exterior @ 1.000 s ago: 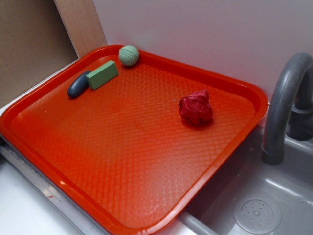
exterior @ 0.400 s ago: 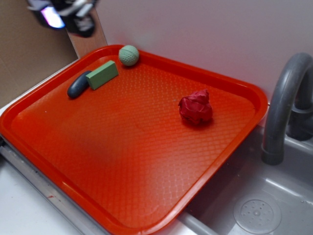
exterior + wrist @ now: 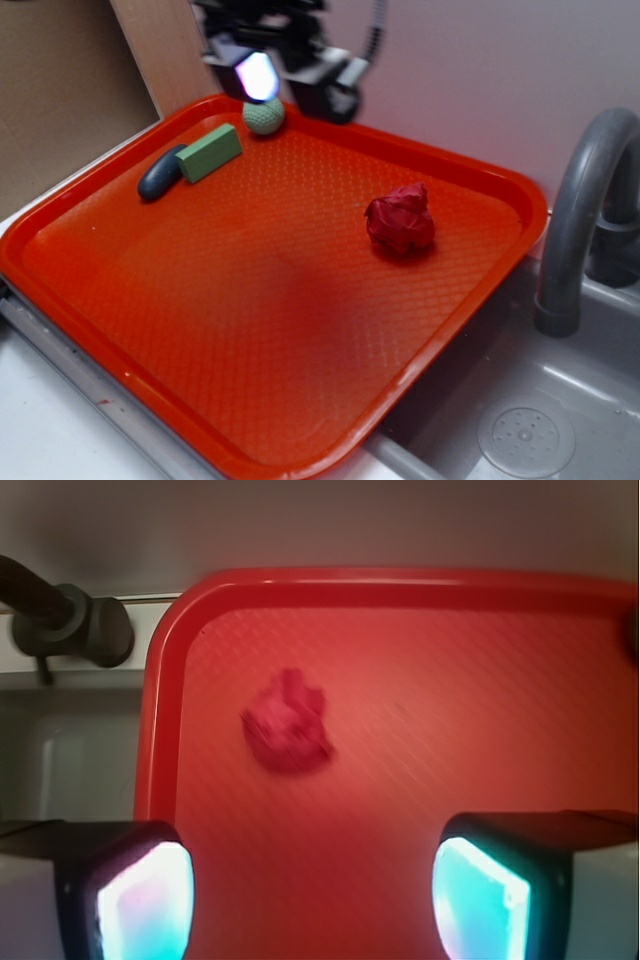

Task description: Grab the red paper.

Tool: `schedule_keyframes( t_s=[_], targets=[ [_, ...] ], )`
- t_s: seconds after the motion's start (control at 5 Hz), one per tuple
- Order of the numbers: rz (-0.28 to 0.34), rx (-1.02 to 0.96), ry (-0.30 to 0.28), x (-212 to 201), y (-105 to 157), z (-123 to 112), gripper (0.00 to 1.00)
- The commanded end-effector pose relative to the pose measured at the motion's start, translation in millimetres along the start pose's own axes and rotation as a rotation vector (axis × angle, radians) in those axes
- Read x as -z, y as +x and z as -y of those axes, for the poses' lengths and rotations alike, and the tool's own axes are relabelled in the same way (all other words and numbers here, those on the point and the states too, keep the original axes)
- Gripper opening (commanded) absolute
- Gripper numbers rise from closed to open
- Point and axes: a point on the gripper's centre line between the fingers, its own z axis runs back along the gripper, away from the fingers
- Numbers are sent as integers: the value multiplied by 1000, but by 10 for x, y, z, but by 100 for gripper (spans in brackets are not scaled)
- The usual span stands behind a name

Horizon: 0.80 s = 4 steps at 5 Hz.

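Red paper (image 3: pixel 400 222) seen resting free on tray (image 3: pixel 250 330), right side, near faucet (image 3: pixel 580 220). Gripper (image 3: pixel 315 880) held high above tray's far edge; fingers (image 3: pixel 140 900) spread wide, nothing pinched, ready for descent over paper.

Exterior view: lighting even and moderately bright, diffuse, with soft glare across the near part of the tray (image 3: pixel 250 330). The red paper (image 3: pixel 400 222) casts only a faint shadow at its base. The gripper (image 3: pixel 275 60) at the tray's far edge is motion-blurred; a bright white-violet patch glows on it.

Wrist view: overall soft and hazy. The red paper (image 3: pixel 288 725) is blurred, creases indistinct. The two fingers (image 3: pixel 140 895) along the bottom edge are out of focus and glow cyan-white, overexposed. The upper corners darken.
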Motion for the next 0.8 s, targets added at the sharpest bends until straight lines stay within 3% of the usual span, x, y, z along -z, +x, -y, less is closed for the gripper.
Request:
schedule_keyframes(
  t_s=[0.0,0.2,0.6],
  targets=[
    [8,50,65,234,185,196,100],
    [-15,60,62,469,219,170,100],
    [-72,70,113,786,247,130,100]
  ],
)
